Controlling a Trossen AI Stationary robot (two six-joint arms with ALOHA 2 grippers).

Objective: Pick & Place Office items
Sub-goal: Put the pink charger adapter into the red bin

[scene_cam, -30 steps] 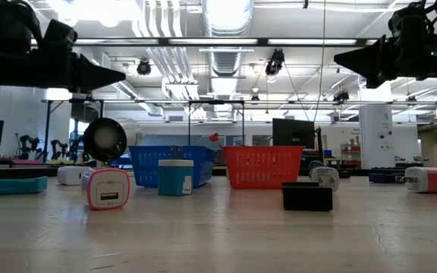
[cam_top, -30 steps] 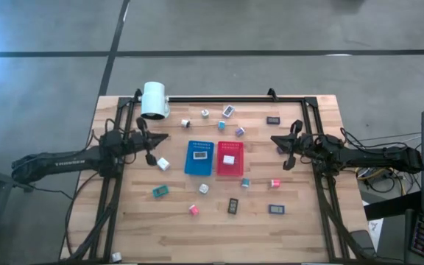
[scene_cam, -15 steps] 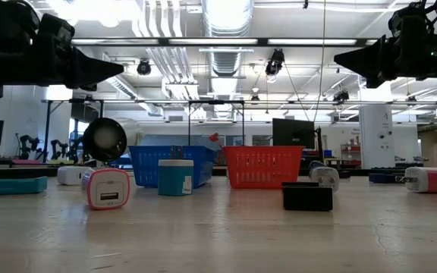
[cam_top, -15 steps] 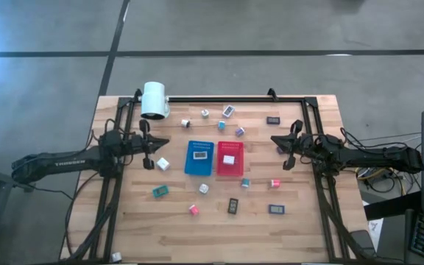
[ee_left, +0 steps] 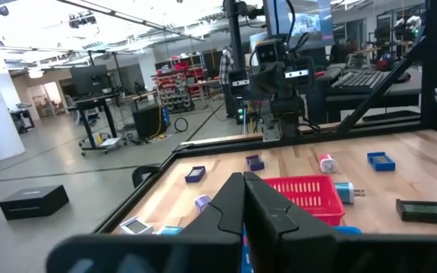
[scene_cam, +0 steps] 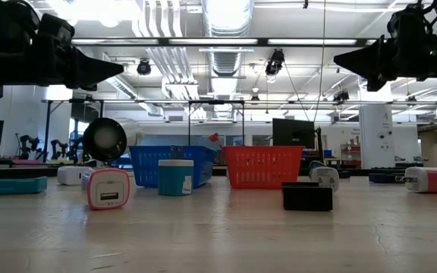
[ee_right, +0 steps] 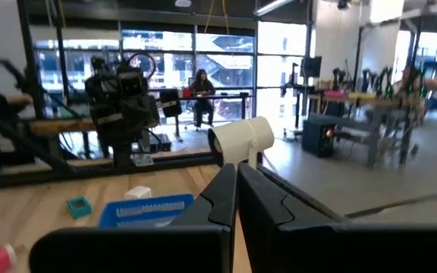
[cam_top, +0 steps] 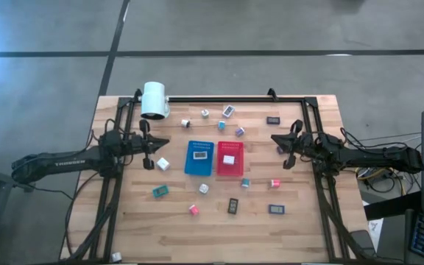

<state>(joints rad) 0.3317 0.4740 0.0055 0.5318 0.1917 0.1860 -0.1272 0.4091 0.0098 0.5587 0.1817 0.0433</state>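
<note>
Two dark, near-black jointed arms, the left arm (cam_top: 65, 160) lettered in pale capitals along its long link, end in tapering wedge-shaped fingers (ee_left: 243, 216), with black cables trailing from the right arm (cam_top: 359, 156) at the frame's right edge.

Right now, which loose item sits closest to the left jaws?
The white cube, just beside the left gripper on the blue tray side. The teal item lies farther off.
</note>
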